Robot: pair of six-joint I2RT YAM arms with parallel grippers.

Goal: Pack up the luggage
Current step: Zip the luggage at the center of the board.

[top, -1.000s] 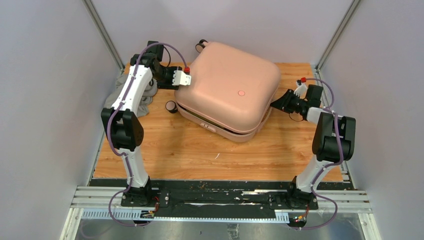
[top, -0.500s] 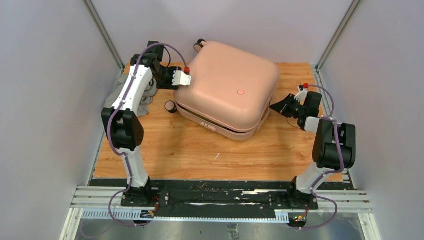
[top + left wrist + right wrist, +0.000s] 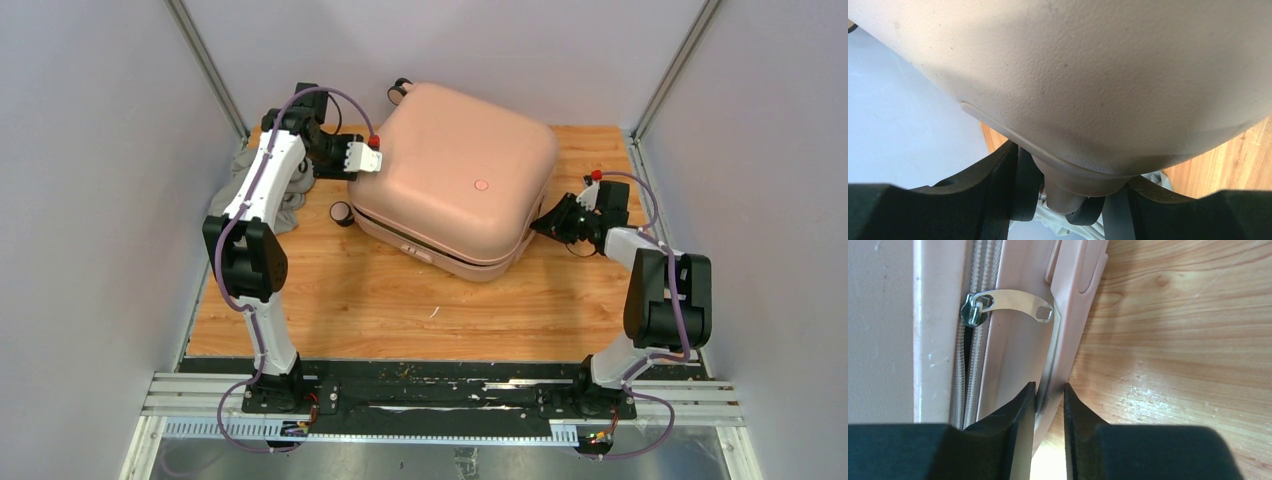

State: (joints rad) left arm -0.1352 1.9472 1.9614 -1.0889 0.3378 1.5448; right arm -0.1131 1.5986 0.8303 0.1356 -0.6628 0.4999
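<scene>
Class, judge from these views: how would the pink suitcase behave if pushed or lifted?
Probably stiff: the luggage has a domed hard shell. Pushed, it would likely slide, not roll, since it lies flat on the wooden table, wheels out at the side. Its bulk suggests an awkward, maybe heavy lift.

Even, diffuse light falls from overhead in the top view. The pale walls are bright and nothing is blown out. The luggage (image 3: 455, 170) carries a soft sheen and throws a narrow, soft-edged shadow on the table (image 3: 400, 300) along its near side. The left wrist view is clear, with the shell in focus and darkening on its underside, where the left claw (image 3: 1068, 190) is a blurred black mass. The right wrist view is sharp on the zipper pull (image 3: 1018, 302), which glints. Glare whitens the table beside the dark, blurred right claw (image 3: 1049, 392).
</scene>
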